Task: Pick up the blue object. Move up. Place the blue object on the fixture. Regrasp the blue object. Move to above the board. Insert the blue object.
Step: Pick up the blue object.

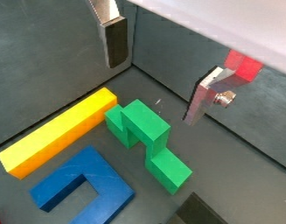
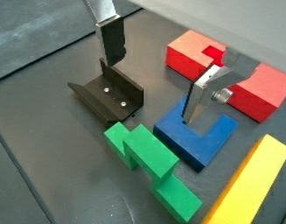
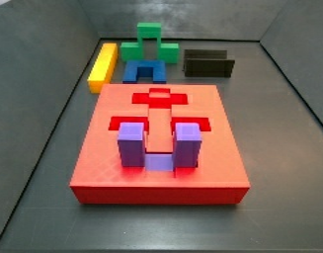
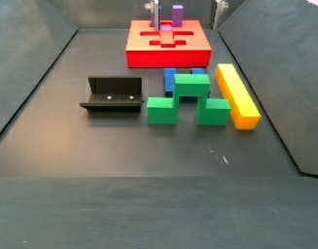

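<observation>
Here the open tool [image 2: 151, 74] hovers above the blue object [image 2: 198, 136], hemmed by the green block [image 2: 151, 162].

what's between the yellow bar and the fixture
In a side view, the green block and the blue object behind it lie between the yellow bar and the fixture. The gripper hangs open above them.

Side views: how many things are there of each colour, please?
red board: 1
purple block, in the board: 1
blue block: 1
green block: 1
yellow bar: 1
dark fixture: 1
Total: 6
The hand hovers open above the pieces.
</observation>
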Tool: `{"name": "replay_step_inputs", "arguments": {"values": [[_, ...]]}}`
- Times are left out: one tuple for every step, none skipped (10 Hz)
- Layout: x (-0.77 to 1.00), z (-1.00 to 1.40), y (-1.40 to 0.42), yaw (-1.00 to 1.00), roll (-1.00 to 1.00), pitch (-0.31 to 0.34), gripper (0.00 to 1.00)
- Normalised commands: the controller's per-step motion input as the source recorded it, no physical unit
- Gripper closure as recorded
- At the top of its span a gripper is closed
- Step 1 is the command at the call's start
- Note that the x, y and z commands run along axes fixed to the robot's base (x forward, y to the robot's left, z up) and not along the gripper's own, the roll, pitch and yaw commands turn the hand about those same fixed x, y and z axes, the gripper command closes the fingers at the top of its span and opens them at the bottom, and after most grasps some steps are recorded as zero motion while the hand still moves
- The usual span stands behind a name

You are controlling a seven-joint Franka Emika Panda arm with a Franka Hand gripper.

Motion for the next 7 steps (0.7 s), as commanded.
{"name": "replay_step_inputs", "arguments": {"values": [[0.03,-0.17,-0.03,-0.04,-0.02,0.046,0.0],[0.0,-0.15,-0.04,-0.05,-0.01,0.036,0.0],[0.0,-0.06,0.0,-0.01,-0.03,0.024,0.0],[0.0,-0.02,0.0,0.0,0.0,0.0,0.0],[0.0,-0.16,-0.06,0.0,-0.02,-0.01,0.0],[0.0,-0.25,-0.05,0.0,0.0,-0.026,0.0],[-0.01,-0.27,-0.34,0.0,0.04,-0.02,0.0]]}}
